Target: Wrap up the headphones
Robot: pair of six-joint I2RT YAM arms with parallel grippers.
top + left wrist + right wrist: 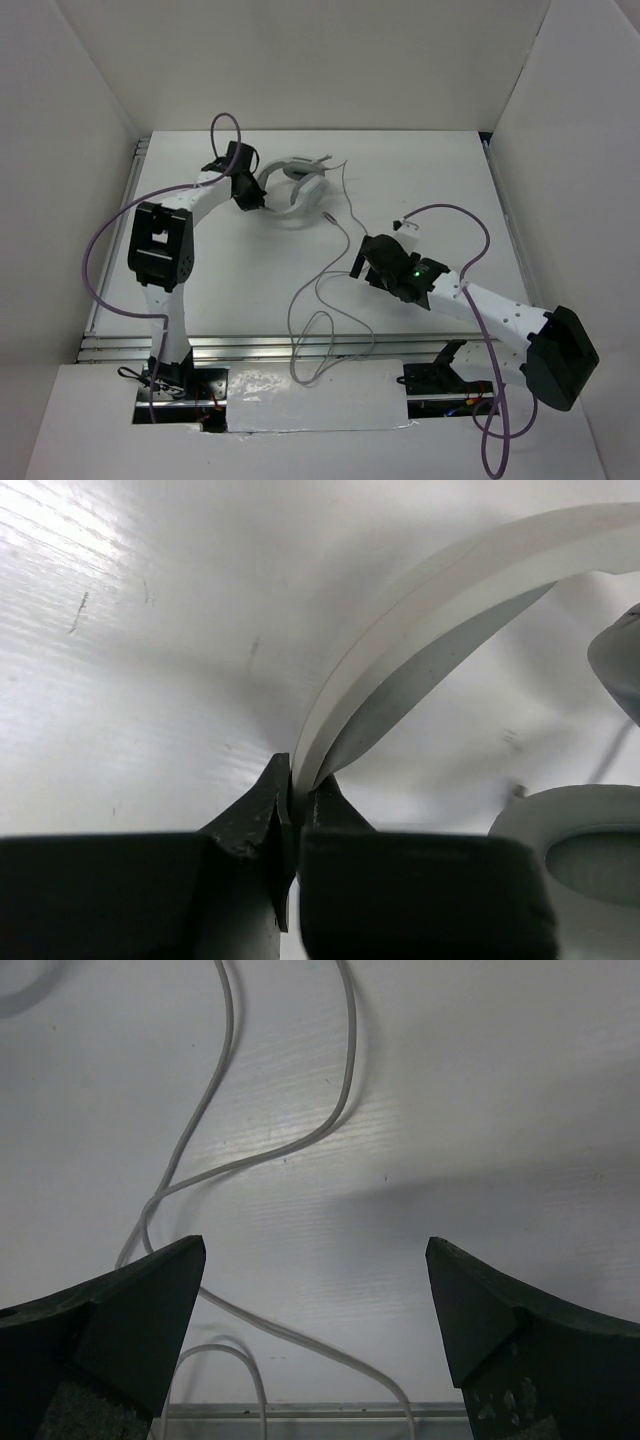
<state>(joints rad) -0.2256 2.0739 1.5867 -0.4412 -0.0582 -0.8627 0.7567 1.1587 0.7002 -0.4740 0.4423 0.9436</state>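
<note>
The light grey-white headphones (297, 192) lie at the back middle of the white table. My left gripper (251, 190) is shut on the curved headband (430, 610), pinching its edge between the black fingertips (270, 800). An oval padded ear cup (585, 852) shows at the lower right of the left wrist view. The thin grey cable (318, 318) trails from the headset toward the front edge in loose loops. My right gripper (357, 262) hovers open and empty just above the table over the cable (330, 1125). A strand of the cable passes low between its fingers.
White walls close in the table on the left, back and right. A metal rail (300, 345) runs along the front edge and also shows in the right wrist view (300, 1411). Thick purple arm cables (470, 215) loop beside each arm.
</note>
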